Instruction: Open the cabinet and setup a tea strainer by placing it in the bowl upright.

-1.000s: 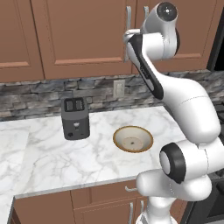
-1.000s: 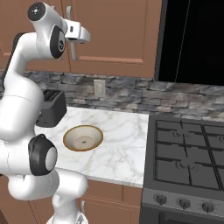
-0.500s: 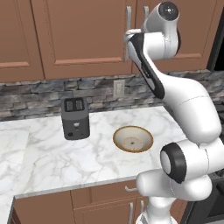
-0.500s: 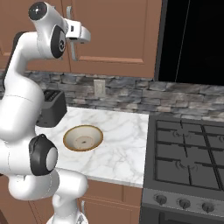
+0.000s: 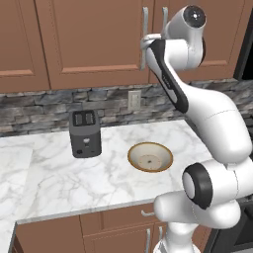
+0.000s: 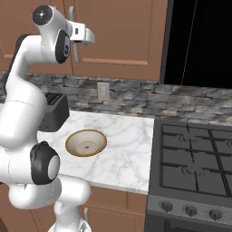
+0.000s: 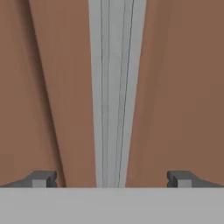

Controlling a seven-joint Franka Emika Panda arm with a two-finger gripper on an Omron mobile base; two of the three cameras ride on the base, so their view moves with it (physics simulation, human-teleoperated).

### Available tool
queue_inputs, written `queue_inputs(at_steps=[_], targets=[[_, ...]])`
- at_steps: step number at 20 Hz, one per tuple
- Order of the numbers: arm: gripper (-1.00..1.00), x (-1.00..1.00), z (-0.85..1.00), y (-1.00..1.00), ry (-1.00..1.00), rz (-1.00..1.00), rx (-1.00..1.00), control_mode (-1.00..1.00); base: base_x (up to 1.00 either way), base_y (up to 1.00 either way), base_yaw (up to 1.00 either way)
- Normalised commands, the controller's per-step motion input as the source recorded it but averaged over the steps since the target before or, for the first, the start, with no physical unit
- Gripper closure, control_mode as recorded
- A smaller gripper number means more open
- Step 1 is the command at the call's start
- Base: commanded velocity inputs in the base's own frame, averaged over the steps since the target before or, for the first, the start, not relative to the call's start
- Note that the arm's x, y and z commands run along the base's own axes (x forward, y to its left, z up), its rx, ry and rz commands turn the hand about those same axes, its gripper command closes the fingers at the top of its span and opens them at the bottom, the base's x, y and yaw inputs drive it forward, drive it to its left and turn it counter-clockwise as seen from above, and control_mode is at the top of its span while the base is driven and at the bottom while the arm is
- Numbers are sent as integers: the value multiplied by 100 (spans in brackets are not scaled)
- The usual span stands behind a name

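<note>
The cabinet (image 5: 94, 39) hangs above the counter with both brown doors shut. My gripper (image 5: 145, 45) is raised right up to the right door's long silver handle (image 5: 145, 20). In the hand view that handle (image 7: 111, 87) runs straight up the middle, and my gripper (image 7: 112, 179) is open, with one dark fingertip (image 7: 41, 178) on each side of it and neither touching it. Below, the beige speckled bowl (image 5: 150, 157) sits empty on the marble counter; the right base view also has this bowl (image 6: 86, 142). The tea strainer is out of view.
A dark two-slot toaster (image 5: 85, 133) stands left of the bowl by the stone backsplash. A wall outlet (image 5: 133, 100) sits behind the bowl. A black gas stove (image 6: 195, 158) adjoins the counter on the right. A second silver handle (image 5: 164, 20) is on the left door.
</note>
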Motion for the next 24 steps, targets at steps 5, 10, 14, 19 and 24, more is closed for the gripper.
queue_inputs(at_steps=[5, 10, 14, 19, 24], targets=[[100, 7, 0, 0, -2, 0, 0, -100, 0, 0, 0], [100, 2, 0, 0, 0, 0, 0, -100, 0, 0, 0], [100, 0, 0, 0, 0, 0, 0, -100, 0, 0, 0], [100, -8, -5, -4, 1, 0, 1, -100, 0, 0, 0], [100, -76, 0, -48, 0, 4, 11, -100, 0, 0, 0]])
